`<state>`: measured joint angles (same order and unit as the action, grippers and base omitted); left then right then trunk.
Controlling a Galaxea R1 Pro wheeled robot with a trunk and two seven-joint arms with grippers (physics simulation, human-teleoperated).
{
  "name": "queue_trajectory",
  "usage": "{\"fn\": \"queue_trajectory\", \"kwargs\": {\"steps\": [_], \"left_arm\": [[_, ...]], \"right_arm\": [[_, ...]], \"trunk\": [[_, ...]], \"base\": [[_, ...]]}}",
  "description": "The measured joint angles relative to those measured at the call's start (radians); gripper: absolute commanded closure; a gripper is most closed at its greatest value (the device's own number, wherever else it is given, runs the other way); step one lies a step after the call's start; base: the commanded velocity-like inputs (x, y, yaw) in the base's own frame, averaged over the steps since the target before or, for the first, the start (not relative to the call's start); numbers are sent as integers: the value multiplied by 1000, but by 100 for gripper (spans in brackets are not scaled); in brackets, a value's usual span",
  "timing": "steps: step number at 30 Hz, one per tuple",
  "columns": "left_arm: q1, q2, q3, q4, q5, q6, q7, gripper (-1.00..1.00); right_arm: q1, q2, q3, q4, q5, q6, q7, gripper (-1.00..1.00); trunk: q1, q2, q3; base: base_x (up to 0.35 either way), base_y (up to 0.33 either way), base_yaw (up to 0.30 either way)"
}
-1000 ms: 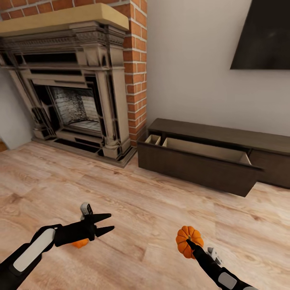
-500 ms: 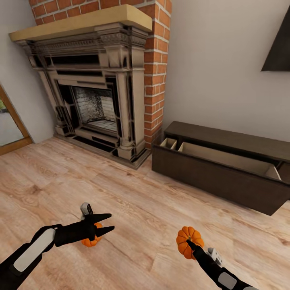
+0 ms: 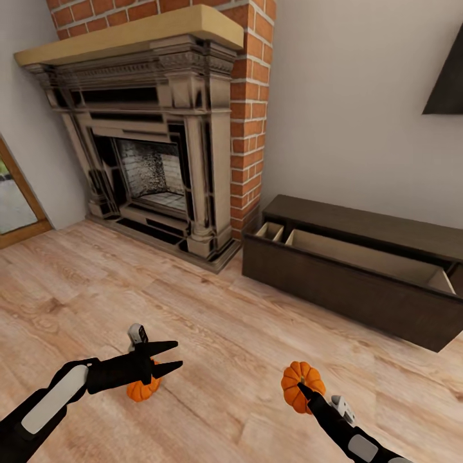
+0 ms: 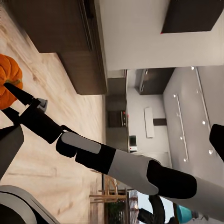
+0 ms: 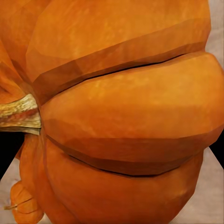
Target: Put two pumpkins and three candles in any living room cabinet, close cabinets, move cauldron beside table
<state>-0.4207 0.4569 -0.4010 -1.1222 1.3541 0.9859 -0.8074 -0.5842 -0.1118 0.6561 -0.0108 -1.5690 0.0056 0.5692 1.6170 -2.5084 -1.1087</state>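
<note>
My right gripper (image 3: 302, 390) is shut on one orange pumpkin (image 3: 301, 381), held above the wood floor; its ribbed skin and stem loom close in the right wrist view (image 5: 121, 112). The other pumpkin (image 3: 141, 390) lies on the floor just beneath and behind my left gripper (image 3: 177, 356), which is open and holds nothing. A small part of this floor pumpkin (image 5: 21, 206) also shows in the right wrist view. The dark-brown cabinet (image 3: 360, 225) stands against the wall ahead on the right, its long drawer (image 3: 347, 286) pulled out and showing a bare interior. The held pumpkin (image 4: 7, 81) appears in the left wrist view too.
A large stone fireplace (image 3: 154, 148) with a brick chimney stands ahead on the left. A dark screen (image 3: 447, 83) hangs on the wall above the cabinet. Bare wood floor (image 3: 225, 321) lies between me and the cabinet. A doorway (image 3: 13, 199) is at the far left.
The view has swung left, so the fireplace and cabinet sit further right in the picture. Both arms keep their pose. More of the floor pumpkin shows under the left gripper.
</note>
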Motion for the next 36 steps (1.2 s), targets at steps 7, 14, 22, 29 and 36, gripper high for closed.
{"fn": "queue_trajectory", "kwargs": {"steps": [7,14,22,29,36], "left_arm": [[0,0,0,0,0,0,0,-100],[0,0,0,0,-1,0,0,-100],[0,-1,0,0,-1,0,0,-100],[0,-2,0,20,0,0,0,-100],[0,-2,0,29,-1,0,0,-100]], "right_arm": [[0,0,2,0,1,0,0,100],[0,1,3,0,2,0,0,100],[0,1,4,1,2,0,0,100],[0,0,1,-1,1,0,1,100],[0,0,3,-4,1,-1,4,100]], "trunk": [[0,0,0],[0,0,0],[0,0,0],[0,0,1],[0,0,1]], "base": [[9,0,250],[0,0,287],[0,0,268],[29,11,36],[116,57,1]]}}
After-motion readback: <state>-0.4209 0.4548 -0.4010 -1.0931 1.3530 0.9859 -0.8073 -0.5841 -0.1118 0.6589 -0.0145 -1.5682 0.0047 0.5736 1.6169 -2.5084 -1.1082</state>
